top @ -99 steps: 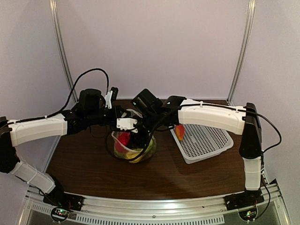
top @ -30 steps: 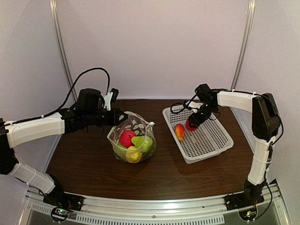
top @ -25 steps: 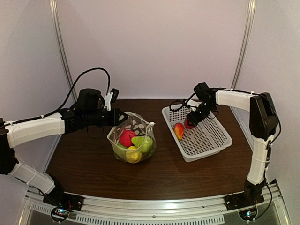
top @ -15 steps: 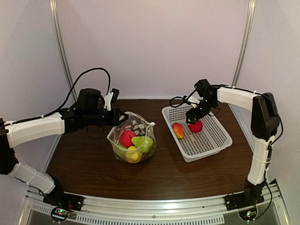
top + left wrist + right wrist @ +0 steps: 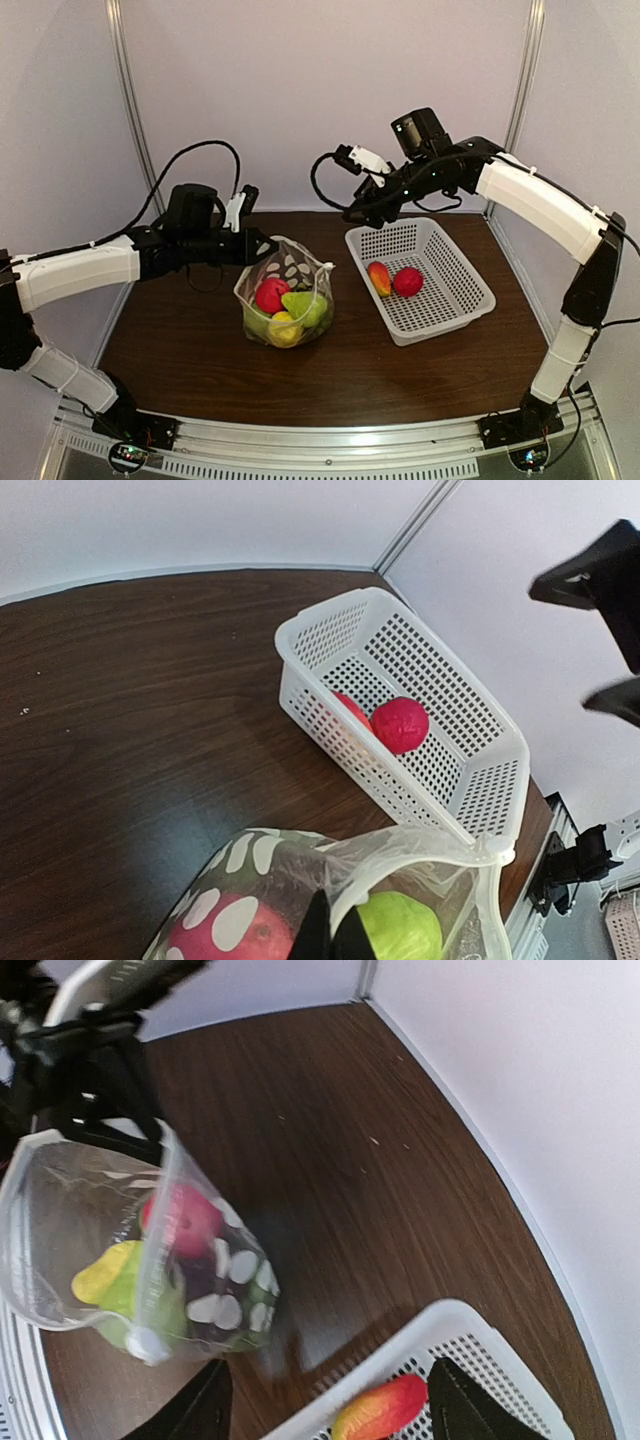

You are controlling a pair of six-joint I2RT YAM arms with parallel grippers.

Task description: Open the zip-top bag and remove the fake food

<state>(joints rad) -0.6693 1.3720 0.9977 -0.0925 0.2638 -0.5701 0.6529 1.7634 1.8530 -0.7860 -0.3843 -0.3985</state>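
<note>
The zip-top bag (image 5: 286, 298), clear with white dots, stands open on the table and holds red, green and yellow fake food pieces. My left gripper (image 5: 262, 247) is shut on the bag's back rim and holds it up. In the left wrist view its fingers (image 5: 335, 938) pinch the rim above a green piece (image 5: 400, 927) and a red piece (image 5: 235, 935). My right gripper (image 5: 362, 215) is open and empty, raised above the table between the bag and the white basket (image 5: 470, 312). A red round piece (image 5: 407, 282) and an orange-red piece (image 5: 380, 278) lie in the basket.
In the right wrist view the bag (image 5: 120, 1250) is at lower left, and the basket rim (image 5: 450, 1315) and the orange-red piece (image 5: 385, 1408) are at the bottom. Walls close in the table at back and right.
My right gripper left the red round piece in the basket, then rose and swung left toward the bag. My left gripper has kept hold of the bag's rim.
</note>
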